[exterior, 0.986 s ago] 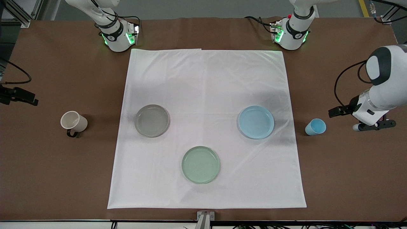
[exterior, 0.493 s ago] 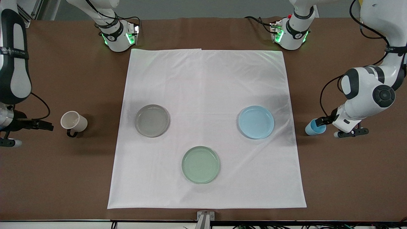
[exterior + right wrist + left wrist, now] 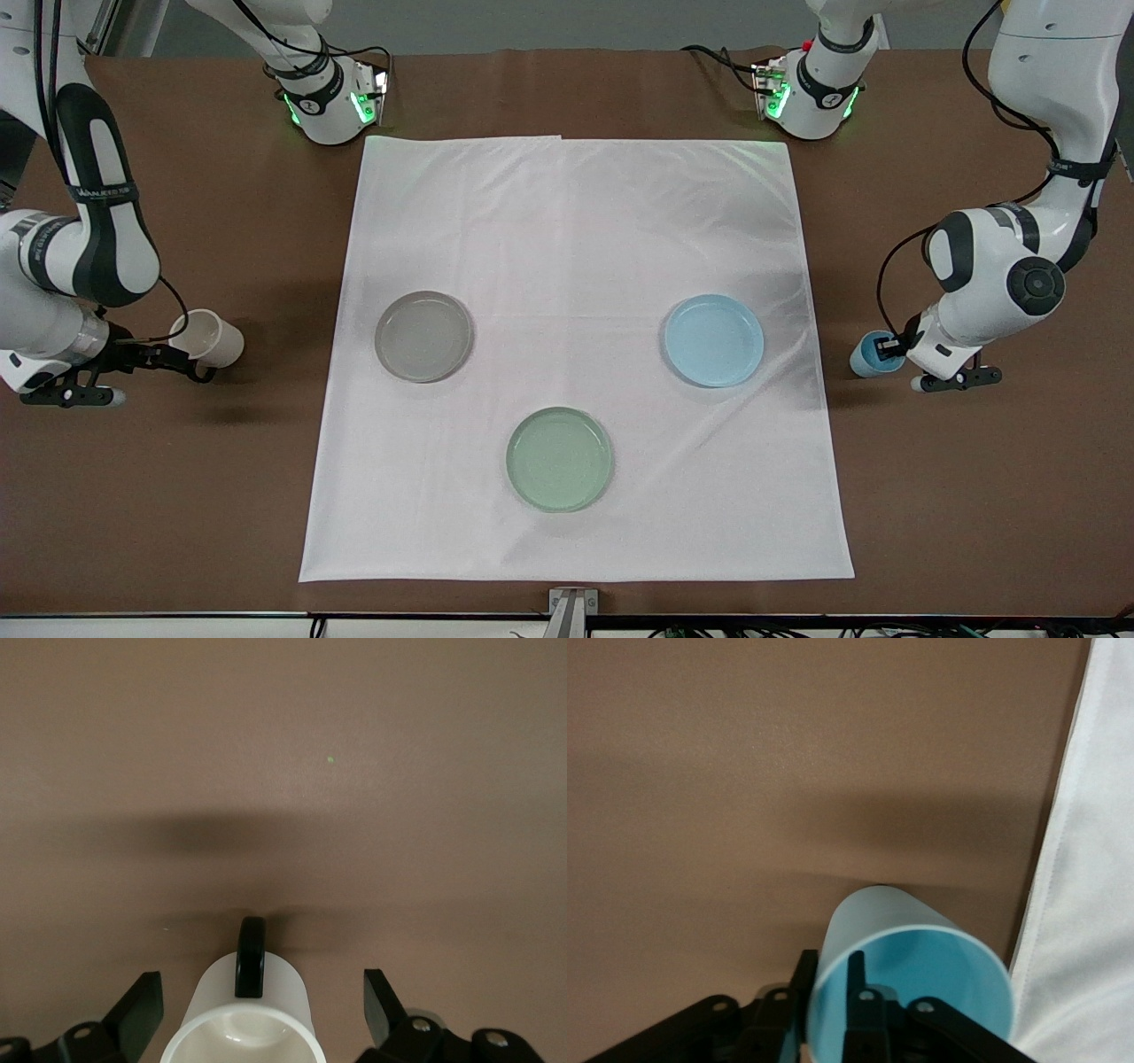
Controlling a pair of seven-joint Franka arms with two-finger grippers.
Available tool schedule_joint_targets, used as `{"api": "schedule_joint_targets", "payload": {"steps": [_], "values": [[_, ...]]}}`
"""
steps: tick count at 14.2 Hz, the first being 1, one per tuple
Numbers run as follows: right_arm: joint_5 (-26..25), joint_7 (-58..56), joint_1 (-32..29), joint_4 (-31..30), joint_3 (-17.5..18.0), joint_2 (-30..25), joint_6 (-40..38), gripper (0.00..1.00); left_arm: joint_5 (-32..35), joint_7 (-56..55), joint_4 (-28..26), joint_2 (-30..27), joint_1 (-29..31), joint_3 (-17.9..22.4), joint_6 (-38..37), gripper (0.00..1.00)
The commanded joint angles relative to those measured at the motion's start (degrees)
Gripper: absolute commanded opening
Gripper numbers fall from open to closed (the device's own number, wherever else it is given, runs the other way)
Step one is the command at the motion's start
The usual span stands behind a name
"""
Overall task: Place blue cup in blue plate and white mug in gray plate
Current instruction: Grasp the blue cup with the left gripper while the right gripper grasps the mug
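As the blue cup [image 3: 908,979] is small, thin-walled and without handle, I judge it light and a little slippery, so I take it by the wall at the rim: one of my left fingers [image 3: 857,1010] is inside, the other outside, and they are closing on that wall. It stands upright on the bare brown desk [image 3: 974,487], at the left arm's end, just beside the white cloth [image 3: 576,266] and near the blue plate [image 3: 714,340]. My left gripper [image 3: 889,347] is down at its mouth.

The white mug [image 3: 244,1019] looks heavier and stiff, probably ceramic, though I cannot be sure of that. It stands upright on the desk at the right arm's end, its thin black handle [image 3: 250,957] at its side. My right gripper [image 3: 257,1010] has its fingers wide apart above the mug, not yet gripping; the body is the safer hold. The gray plate [image 3: 423,336] waits on the cloth, and the pale green plate [image 3: 559,458] is nearer the front camera.
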Motion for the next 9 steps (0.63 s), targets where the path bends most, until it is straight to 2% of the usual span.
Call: {"api": "schedule_joint_targets", "payload": {"steps": [1, 2, 6, 9], "values": [[0.30, -0.89, -1.11, -0.74, 0.95, 2.12, 2.09, 1.00, 0.29, 0.43, -0.08, -1.46, 0.03, -0.37, -0.18, 0.00], [1.17, -0.89, -1.11, -0.74, 0.95, 3.09, 2.97, 1.00, 0.29, -0.26, -0.08, -3.13, -0.23, -0.81, -1.05, 0.00], [2.59, -0.98, -1.11, -0.56, 0.95, 4.68, 3.95, 0.96, 0.21, -6.30, 1.85, -7.00, -0.33, -7.56, -8.96, 0.00], [2.67, -0.98, -1.02, -0.56, 0.95, 5.90, 5.79, 0.81, 0.21, -18.42, 2.21, -5.96, -0.76, -14.24, -8.71, 0.00]]}}
